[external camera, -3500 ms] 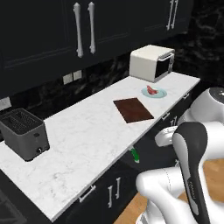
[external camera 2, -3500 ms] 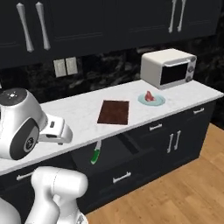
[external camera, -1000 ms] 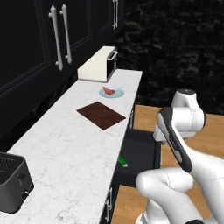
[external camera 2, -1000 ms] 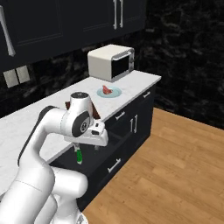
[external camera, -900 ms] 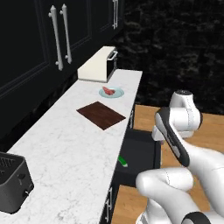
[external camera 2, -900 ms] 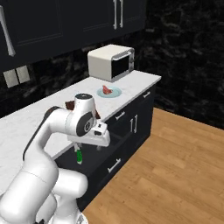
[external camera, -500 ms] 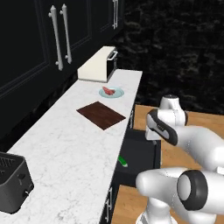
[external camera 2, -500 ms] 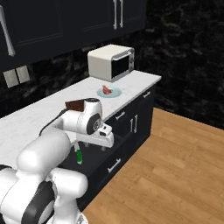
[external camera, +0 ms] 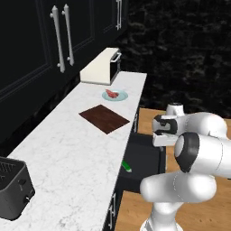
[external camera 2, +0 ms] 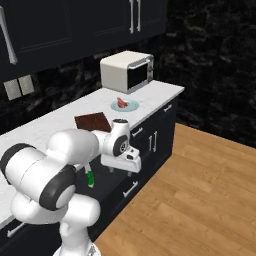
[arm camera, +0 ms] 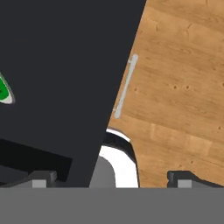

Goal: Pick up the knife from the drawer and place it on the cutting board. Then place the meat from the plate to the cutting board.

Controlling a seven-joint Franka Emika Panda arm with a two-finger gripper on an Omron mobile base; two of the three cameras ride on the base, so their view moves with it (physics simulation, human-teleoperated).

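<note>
The knife [external camera: 127, 166], with its green handle, lies inside the open dark drawer [external camera: 143, 159] under the counter; its green end also appears as the knife [arm camera: 4, 92] and the knife [external camera 2: 90, 179]. My gripper [external camera: 161, 136] hangs open above the drawer's front edge, to the right of the knife and not touching it. In the hand view its fingertips [arm camera: 41, 177] straddle the drawer front and its silver handle [arm camera: 126, 85]. On the counter, the cutting board [external camera: 104, 118] lies bare. Beyond it the plate [external camera: 121, 96] carries the meat [external camera: 111, 94].
A white microwave [external camera: 101, 67] stands at the counter's far end and a black toaster [external camera: 11, 187] at its near end. Tall dark cabinets with long silver handles [external camera: 61, 40] hang above. Wood floor [external camera 2: 200, 190] stretches out in front of the cabinets.
The arm has folded inward, bringing the hand down over the drawer's front edge. The jaws stayed open. Over the last second the knife, board, plate and meat stayed put.
</note>
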